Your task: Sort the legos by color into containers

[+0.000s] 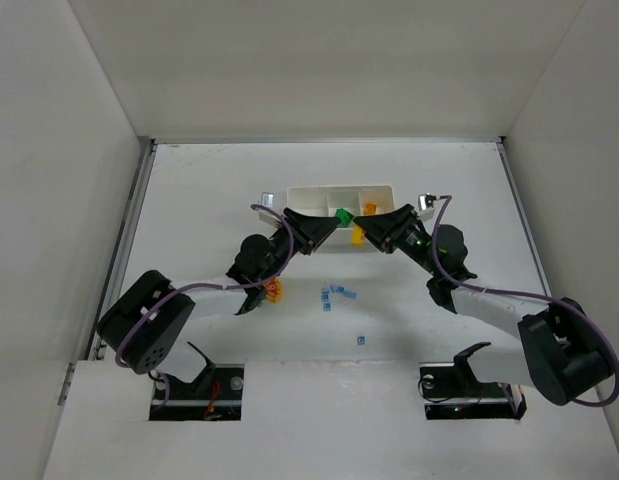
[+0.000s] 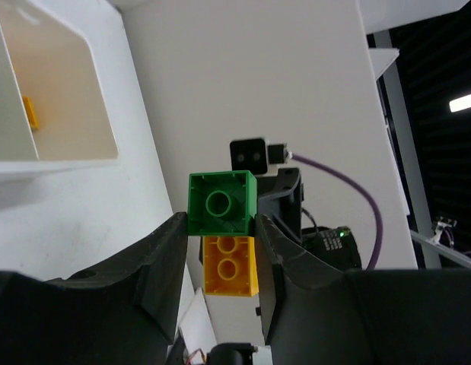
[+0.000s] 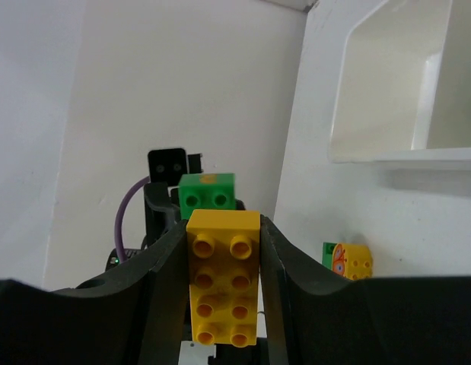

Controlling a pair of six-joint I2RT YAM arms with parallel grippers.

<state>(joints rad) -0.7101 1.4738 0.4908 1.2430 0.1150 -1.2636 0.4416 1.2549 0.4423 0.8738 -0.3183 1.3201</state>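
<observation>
The white three-compartment tray (image 1: 309,191) stands at the back centre. My left gripper (image 1: 332,226) is shut on a green brick (image 1: 343,215) just in front of the tray. In the left wrist view the green brick (image 2: 221,203) sits between the fingers (image 2: 163,258). My right gripper (image 1: 372,232) is shut on a yellow-orange brick (image 1: 357,237); in the right wrist view it is a long studded brick (image 3: 224,277). The two bricks are apart, with a gap between them. A yellow brick (image 2: 30,112) lies in one compartment.
Several small light blue bricks (image 1: 339,293) lie in front of the grippers, one more (image 1: 361,340) nearer the bases. A yellow and green printed brick (image 1: 273,291) lies by the left arm and shows in the right wrist view (image 3: 348,261). White walls enclose the table.
</observation>
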